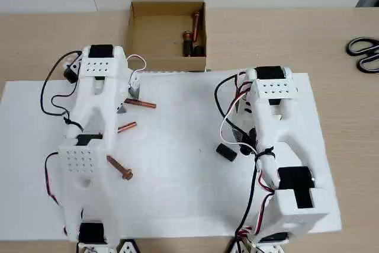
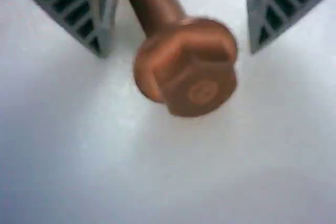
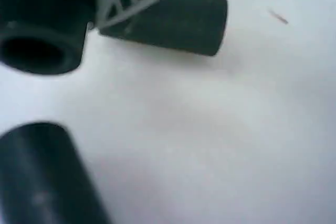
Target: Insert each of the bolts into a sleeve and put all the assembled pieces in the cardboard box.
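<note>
Lying ungripped, the bolt (image 2: 185,72) sits inside the wide-open, empty left hand (image 2: 178,50).

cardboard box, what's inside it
Inside the cardboard box, by its right wall, a copper bolt sits in a dark sleeve, a second dark piece beside it; the near wall hides the floor there.

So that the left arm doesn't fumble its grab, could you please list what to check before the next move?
1. Left claw open: ok.
2. Bolt lying between its fingers: ok.
3. Bolt flat on the mat, free of neighbours: ok.
4. Loose sleeve waiting on the mat: ok.
5. Cardboard box has room: ok.
6. Every bolt sleeved: not ok; three lie bare.
</note>
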Available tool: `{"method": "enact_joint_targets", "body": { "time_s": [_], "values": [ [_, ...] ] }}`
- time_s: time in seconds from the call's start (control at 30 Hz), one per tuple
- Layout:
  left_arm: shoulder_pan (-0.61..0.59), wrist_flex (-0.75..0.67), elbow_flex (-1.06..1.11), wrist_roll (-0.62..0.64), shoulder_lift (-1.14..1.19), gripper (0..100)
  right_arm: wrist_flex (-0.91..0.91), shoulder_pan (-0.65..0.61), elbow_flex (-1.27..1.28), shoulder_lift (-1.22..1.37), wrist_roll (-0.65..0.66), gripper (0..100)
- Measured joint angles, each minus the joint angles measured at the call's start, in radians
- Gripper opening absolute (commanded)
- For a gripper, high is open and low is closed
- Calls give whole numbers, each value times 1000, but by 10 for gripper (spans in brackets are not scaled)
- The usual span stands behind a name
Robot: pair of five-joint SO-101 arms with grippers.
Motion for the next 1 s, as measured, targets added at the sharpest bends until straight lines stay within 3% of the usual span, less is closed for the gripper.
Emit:
{"method": "enact_joint_targets", "body": {
  "time_s": [0.2,1.0],
  "values": [
    [2,0,-60,0,15,3,0,34,0,0,3,2],
    [37,71,-295,-40,34,6,9,32,-44,-26,44,2]
  ]
}}
